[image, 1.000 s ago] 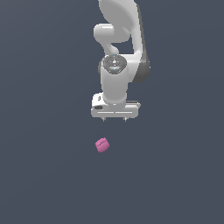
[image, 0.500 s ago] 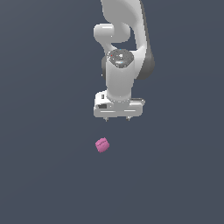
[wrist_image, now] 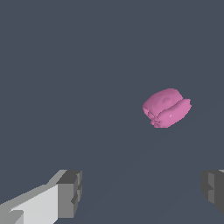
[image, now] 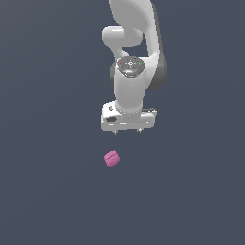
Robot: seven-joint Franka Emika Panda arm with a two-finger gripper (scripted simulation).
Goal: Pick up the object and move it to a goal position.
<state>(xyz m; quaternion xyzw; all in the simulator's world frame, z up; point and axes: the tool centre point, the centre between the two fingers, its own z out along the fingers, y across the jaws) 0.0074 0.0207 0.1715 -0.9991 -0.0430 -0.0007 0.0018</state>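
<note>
The object [image: 112, 158] is a small pink rounded chunk lying on the dark grey floor. In the exterior view it sits below the white gripper [image: 127, 131] and a little toward that view's left, with a clear gap between them. In the wrist view the object [wrist_image: 166, 108] lies apart from the gripper [wrist_image: 142, 192], out ahead of its two grey fingertips [wrist_image: 70, 193]. The jaws stand wide apart with nothing between them, so the gripper is open.
The white arm [image: 134, 57] rises behind the gripper toward the top of the exterior view. Only plain dark grey floor [image: 48, 191] surrounds the object; no goal marker shows.
The gripper has shifted toward the exterior view's right and slightly down, nearer the floor. The object has not moved.
</note>
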